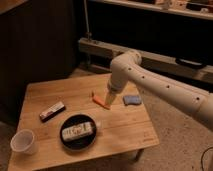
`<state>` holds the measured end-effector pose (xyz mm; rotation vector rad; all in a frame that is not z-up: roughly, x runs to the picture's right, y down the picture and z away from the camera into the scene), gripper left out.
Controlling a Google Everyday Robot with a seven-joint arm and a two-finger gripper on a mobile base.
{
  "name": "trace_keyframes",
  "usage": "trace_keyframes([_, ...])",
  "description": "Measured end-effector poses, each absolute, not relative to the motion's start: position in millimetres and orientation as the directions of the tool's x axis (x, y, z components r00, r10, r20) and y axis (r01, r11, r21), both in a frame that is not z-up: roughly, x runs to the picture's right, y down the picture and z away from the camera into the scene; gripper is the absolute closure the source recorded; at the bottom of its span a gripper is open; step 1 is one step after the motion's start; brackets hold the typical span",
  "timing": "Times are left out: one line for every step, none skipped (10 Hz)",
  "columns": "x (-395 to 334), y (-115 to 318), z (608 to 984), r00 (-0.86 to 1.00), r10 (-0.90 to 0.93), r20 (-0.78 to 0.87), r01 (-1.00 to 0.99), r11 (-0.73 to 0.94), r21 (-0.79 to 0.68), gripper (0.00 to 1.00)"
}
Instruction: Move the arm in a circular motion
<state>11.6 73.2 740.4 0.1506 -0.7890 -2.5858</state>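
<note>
the pincer, the narrow pale tip of the large glossy white robot arm, points down over the light wooden table, just beside a small orange stick-shaped object. i cannot tell how far it is open. the arm reaches in from the right, near a small blue sponge.

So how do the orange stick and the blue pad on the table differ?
The orange stick is thin, elongated and lies diagonally; the blue pad is broader and squarish. The gripper hangs between them, with the orange stick on its left in view and the blue pad on its right. Both rest on the wooden table.
</note>
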Motion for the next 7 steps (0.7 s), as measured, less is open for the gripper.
trace_keyframes([2,88,734,-0.904,-0.426,0.030,0.368,-0.741,0.561,0.33])
trace_keyframes([-6,103,728,-0.907,-0.419,0.044,0.368,-0.737,0.567,0.33])
trace_keyframes([-13,119,720,-0.915,-0.401,0.052,0.356,-0.739,0.572,0.33])
trace_keyframes([-20,124,714,-0.925,-0.377,0.039,0.330,-0.750,0.573,0.33])
trace_keyframes([-30,128,709,-0.938,-0.347,0.020,0.294,-0.761,0.578,0.33])
trace_keyframes([-53,129,704,-0.959,-0.282,-0.011,0.223,-0.781,0.583,0.33])
trace_keyframes([-72,124,703,-0.974,-0.225,-0.038,0.162,-0.798,0.580,0.33])
